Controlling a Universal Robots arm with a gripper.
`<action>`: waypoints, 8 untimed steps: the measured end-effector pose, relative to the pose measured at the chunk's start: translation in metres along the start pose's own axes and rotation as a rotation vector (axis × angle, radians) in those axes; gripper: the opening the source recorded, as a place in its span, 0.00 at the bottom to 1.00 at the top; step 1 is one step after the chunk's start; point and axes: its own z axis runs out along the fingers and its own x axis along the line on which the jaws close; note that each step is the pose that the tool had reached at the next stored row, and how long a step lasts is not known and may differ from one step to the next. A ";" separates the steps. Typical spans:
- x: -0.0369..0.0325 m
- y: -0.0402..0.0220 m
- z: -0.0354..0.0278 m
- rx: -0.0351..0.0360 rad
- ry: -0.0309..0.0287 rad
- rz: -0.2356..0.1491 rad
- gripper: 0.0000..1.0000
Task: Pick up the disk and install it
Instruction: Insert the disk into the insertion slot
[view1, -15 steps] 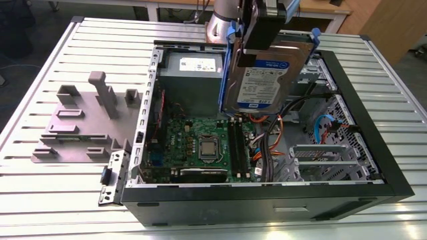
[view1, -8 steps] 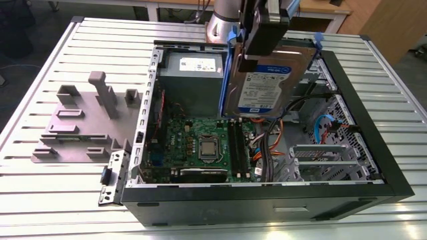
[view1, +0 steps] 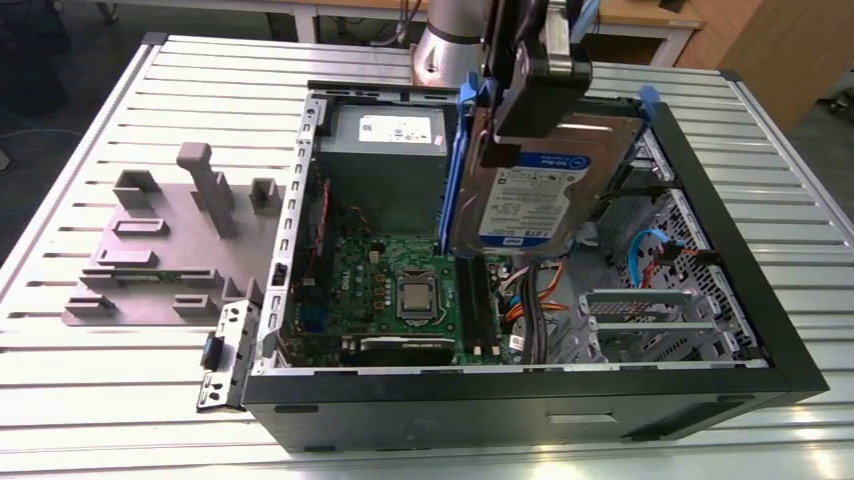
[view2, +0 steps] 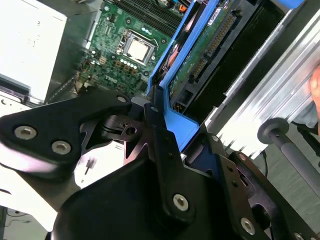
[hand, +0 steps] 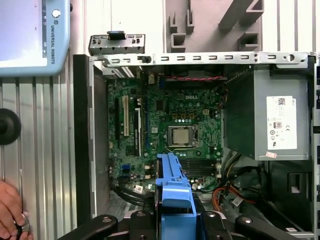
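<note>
Caught the disk (view1: 534, 200) hanging upright over the open computer case (view1: 534, 410) in the exterior view, label side toward the camera, blue carrier frame down both long edges. Clamped at its upper end by the gripper (view1: 527, 125), fingers squeezed tight on it, well clear of the case floor.

Couldn't get that label from either arm camera, though. Got the flip side instead in the second wrist view: green circuit board and connector on the back of the disk (view2: 202, 47), black fingers (view2: 161, 135) pinching the blue frame. Saw just the blue frame end of the disk (hand: 174, 187) poking out past the gripper (hand: 175, 225) in the first wrist view, looking straight down into the case.

Inside the case: motherboard (hand: 170, 125) flat on the bottom with the processor socket (hand: 181, 136) in the middle, grey power supply (hand: 265, 117) with a white sticker off in one corner, orange cables (hand: 220, 194) bundled close to the disk. Also spotted a metal drive cage (view1: 641, 318) toward the exterior view's right.

Noticed a grey fixture plate (view1: 160, 250) lying on the slatted table (view1: 80, 400), on the exterior view's left of the case. Picked out a person's hand (hand: 10, 212) on the table in the first wrist view too.
</note>
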 end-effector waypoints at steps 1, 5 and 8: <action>0.0016 -0.0001 0.0000 0.0000 0.0001 0.000 0.36; 0.0040 -0.0010 0.0000 0.0000 0.0030 0.000 0.36; 0.0045 -0.0031 0.0002 0.0001 0.0034 0.000 0.36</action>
